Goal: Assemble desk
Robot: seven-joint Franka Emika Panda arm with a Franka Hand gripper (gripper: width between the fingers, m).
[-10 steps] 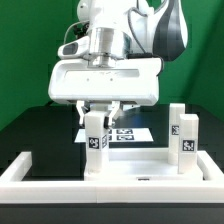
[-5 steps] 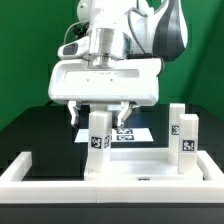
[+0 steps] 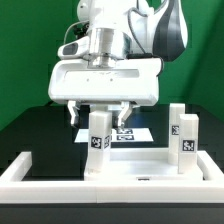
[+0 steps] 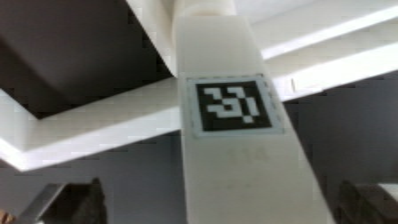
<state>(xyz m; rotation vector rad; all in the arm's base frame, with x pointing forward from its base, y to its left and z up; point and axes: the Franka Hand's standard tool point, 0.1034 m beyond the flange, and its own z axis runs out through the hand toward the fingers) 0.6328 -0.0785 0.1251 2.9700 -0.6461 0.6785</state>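
A white leg block (image 3: 97,148) with a black-and-white tag stands upright at the left end of the flat white desk slab (image 3: 140,162). A second leg block (image 3: 183,140) stands upright at the slab's right end. My gripper (image 3: 103,113) hangs straight above the left leg, open, with one finger on each side of its top and not touching it. In the wrist view the tagged leg (image 4: 222,150) runs down the middle. My gripper (image 4: 217,200) straddles it, and there is a dark gap between the leg and each dark finger (image 4: 71,200).
The long white raised border rim (image 3: 20,172) runs round the front and both sides of the slab. The marker board (image 3: 135,133) lies on the black table behind the legs. The arm's broad white body hangs over the left leg.
One second ago the fingers were close against the left leg's top. They have spread apart and let it go. The leg stays upright. Nothing has moved in the last half second.
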